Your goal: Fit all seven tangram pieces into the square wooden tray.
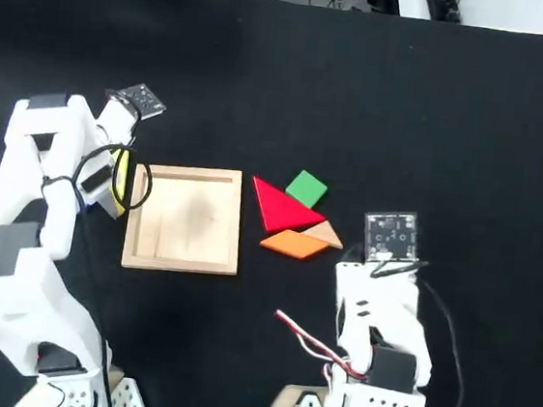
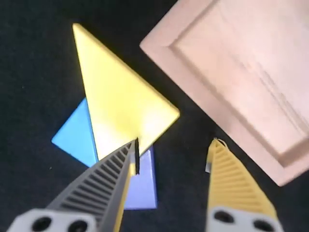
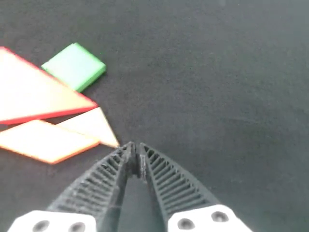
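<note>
left pincer [image 2: 175, 145] is apart, one tip over the yellow triangle [image 2: 120, 104], just beside the tray [image 2: 203, 92], bare wood inside. right pincer [image 3: 134, 147] is together.

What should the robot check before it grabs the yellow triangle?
1. Left gripper open: ok.
2. Yellow triangle lined up between the fingers: cannot tell; one fingertip shows over its edge.
3. Nothing on top of it: ok.
4. Room around it: not ok; the blue piece and purple piece lie right against it.
5. Tray has room: ok, nothing in it.
6. Right gripper out of the way: ok, shut, by the beige triangle.
</note>
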Controlling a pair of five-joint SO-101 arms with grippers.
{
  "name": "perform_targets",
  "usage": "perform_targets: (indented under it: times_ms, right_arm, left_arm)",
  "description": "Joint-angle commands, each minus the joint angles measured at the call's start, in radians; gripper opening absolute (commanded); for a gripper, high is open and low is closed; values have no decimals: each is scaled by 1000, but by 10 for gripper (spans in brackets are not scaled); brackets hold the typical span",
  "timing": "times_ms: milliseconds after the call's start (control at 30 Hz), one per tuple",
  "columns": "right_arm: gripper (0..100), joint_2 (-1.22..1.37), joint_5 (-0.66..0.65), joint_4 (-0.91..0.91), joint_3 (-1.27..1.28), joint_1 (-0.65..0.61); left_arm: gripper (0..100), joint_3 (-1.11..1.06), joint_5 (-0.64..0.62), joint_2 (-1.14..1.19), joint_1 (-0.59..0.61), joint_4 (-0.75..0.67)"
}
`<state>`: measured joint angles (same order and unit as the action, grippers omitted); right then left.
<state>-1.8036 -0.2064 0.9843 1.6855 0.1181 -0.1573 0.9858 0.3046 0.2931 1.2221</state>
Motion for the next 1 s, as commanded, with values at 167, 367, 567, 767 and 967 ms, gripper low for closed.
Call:
perform_targets:
  times_ms: [167, 367, 567, 767, 967]
  right_arm:
    - [15, -85, -106, 68, -1, -92]
    - [15, -88, -161, 66, -1, -89]
    - [16, -88, -199, 68, -1, -87]
    - [16, -88, -270, 94, -5, -86]
    - [155, -88, -270, 95, -2, -86]
  left_arm:
    - [243, 125, 5, 37, 33, -55]
    - [243, 163, 9, 75, 21, -52]
    - [243, 189, 9, 161, 15, -55]
    - [244, 315, -6, 236, 12, 14]
    - [273, 522, -41, 308, 12, 193]
